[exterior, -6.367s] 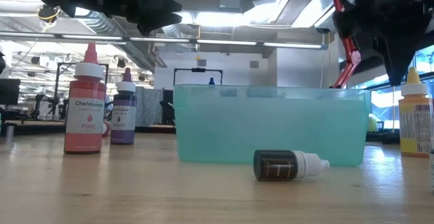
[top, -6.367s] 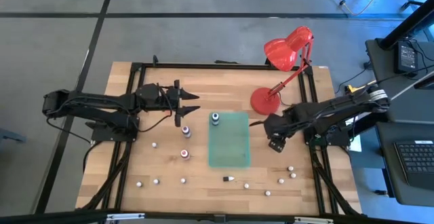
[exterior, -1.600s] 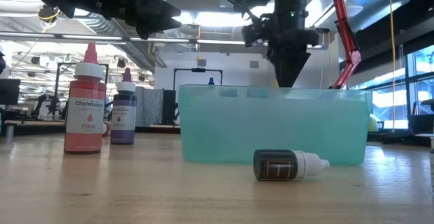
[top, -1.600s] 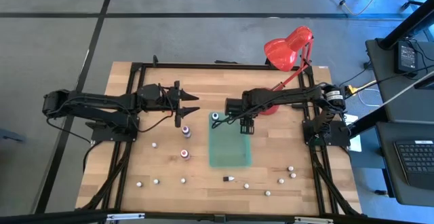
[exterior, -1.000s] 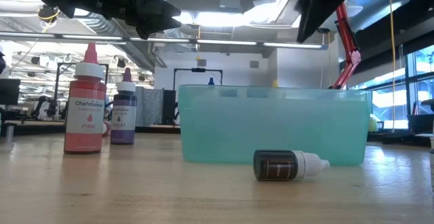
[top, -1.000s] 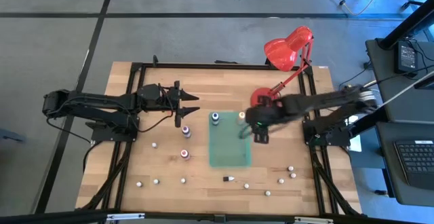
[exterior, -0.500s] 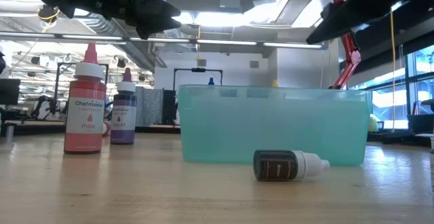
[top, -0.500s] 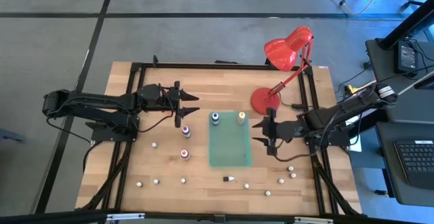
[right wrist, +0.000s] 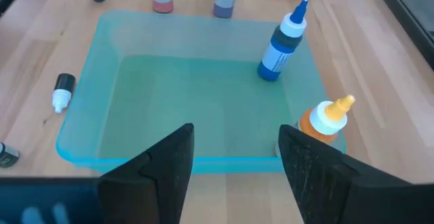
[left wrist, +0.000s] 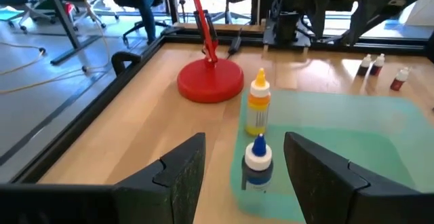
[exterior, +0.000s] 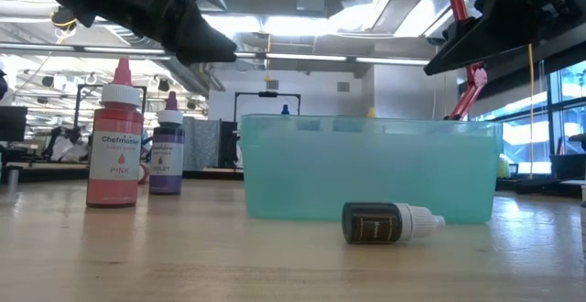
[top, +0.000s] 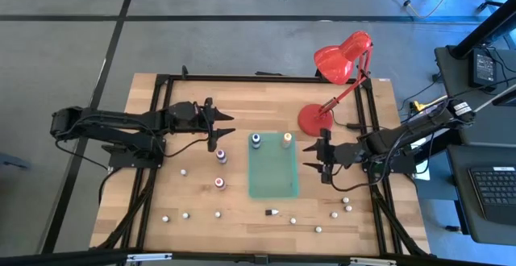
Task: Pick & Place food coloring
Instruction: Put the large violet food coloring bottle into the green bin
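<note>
Beside bin [top: 272, 177], hovering with right tool [top: 311, 156] spread, empty; left tool [top: 223, 126] likewise spread. Next: reaching for another bottle [top: 274, 213] on worktop [top: 193, 193].

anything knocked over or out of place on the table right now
Two things: a small dark bottle lies on its side on the wood in front of the teal bin, and a red bottle lies on its side near the purple bottle, while the pink bottle and purple bottle stand upright. In the bin, the blue bottle and orange bottle stand upright. No spills show.
</note>
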Robot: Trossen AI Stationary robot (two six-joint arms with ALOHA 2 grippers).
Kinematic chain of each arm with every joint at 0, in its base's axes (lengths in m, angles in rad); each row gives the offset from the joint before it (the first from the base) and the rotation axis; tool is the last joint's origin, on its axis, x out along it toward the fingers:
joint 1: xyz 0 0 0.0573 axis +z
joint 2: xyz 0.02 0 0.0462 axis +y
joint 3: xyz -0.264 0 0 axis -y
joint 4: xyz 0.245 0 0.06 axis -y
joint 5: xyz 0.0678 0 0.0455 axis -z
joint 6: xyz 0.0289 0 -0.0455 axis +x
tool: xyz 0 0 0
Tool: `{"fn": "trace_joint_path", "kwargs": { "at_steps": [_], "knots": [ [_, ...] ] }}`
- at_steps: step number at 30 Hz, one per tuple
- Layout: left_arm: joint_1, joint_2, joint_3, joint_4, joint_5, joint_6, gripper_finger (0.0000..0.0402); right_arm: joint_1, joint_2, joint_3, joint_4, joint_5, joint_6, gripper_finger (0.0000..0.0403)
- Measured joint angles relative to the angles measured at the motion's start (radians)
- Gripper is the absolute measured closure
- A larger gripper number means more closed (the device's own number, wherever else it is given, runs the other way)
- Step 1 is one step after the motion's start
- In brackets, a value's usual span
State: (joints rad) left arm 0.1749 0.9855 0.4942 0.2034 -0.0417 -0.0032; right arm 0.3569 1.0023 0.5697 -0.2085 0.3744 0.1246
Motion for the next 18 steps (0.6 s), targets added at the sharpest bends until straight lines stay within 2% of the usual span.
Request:
{"fn": "trace_joint_path", "kwargs": {
  "at_steps": [18],
  "knots": [
    [-0.005,0.0,0.0,0.01,0.008,-0.039,0.0205,0.0,0.0,0.0,0.0,0.0,-0.003,0.0185]
  ]
}}
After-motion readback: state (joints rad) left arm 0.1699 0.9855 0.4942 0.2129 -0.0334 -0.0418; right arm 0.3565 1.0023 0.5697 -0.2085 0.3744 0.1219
